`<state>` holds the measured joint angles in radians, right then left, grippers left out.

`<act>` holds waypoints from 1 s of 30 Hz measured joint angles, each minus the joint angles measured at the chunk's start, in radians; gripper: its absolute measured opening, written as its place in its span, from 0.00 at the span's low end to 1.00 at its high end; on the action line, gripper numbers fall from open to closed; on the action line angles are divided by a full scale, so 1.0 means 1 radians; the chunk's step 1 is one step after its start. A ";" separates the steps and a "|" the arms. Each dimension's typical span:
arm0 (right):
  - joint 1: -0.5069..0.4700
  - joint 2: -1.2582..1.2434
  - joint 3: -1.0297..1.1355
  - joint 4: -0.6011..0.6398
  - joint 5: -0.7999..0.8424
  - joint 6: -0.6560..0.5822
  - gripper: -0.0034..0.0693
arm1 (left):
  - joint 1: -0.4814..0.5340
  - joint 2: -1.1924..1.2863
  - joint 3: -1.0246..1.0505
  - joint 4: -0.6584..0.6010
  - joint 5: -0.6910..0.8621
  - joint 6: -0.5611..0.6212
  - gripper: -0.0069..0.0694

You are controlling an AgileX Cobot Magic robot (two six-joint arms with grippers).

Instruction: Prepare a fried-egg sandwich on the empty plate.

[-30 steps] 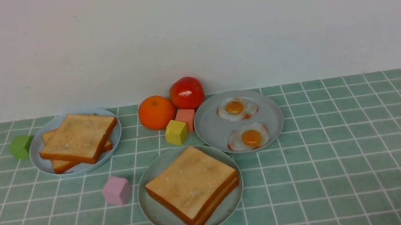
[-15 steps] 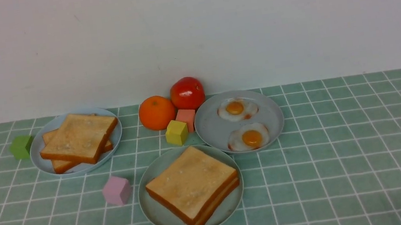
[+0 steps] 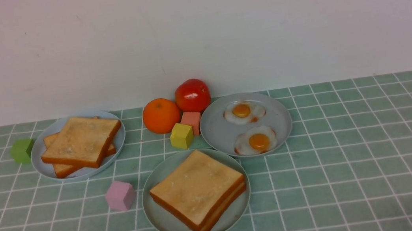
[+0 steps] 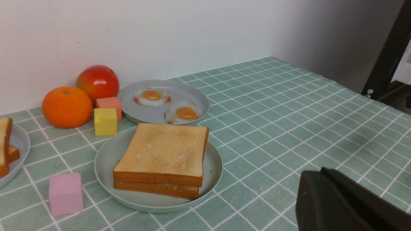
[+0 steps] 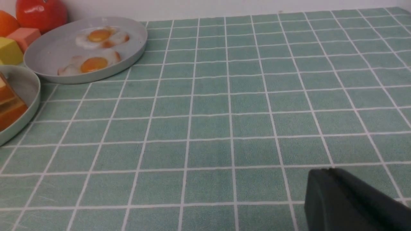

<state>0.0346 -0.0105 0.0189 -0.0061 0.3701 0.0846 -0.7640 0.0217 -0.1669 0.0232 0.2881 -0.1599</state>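
Two golden-brown toast slices lie stacked as a sandwich (image 3: 198, 191) on the mint-green plate (image 3: 160, 221) at the front centre of the tiled table. What lies between the slices is mostly hidden. The left wrist view shows the sandwich (image 4: 162, 154) on its plate (image 4: 106, 157), with my left gripper (image 4: 321, 170) shut and empty, high over bare tiles well to the side of it. My right gripper (image 5: 324, 170) is also shut and empty over bare tiles, far from the plate rim (image 5: 29, 93). Neither gripper shows in the front view.
A pale plate (image 3: 38, 153) with stacked plain toast sits back left. Another pale plate (image 3: 216, 130) holds two fried eggs at back centre-right. An orange (image 3: 160, 115), a tomato (image 3: 192, 95), and yellow (image 3: 181, 136), salmon (image 3: 191, 119), pink (image 3: 120, 195) and green (image 3: 21, 151) cubes stand around. A wall closes the back.
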 joint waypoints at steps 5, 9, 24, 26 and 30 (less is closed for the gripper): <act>0.000 0.000 0.000 0.000 0.003 0.000 0.03 | 0.000 0.000 0.000 0.000 0.000 0.000 0.10; 0.000 0.000 0.000 0.006 0.003 0.000 0.04 | 0.000 0.000 0.000 0.000 0.000 0.000 0.10; 0.000 0.000 0.000 0.006 0.004 0.000 0.04 | 0.503 0.000 0.078 -0.010 -0.091 -0.019 0.07; 0.000 0.000 0.000 0.006 0.004 0.000 0.04 | 0.592 -0.001 0.123 -0.031 -0.096 -0.022 0.07; 0.000 0.000 -0.001 0.006 0.004 0.000 0.05 | 0.696 -0.028 0.189 -0.075 -0.027 -0.026 0.07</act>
<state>0.0342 -0.0105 0.0177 0.0000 0.3744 0.0846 -0.0676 -0.0063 0.0225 -0.0514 0.2614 -0.1856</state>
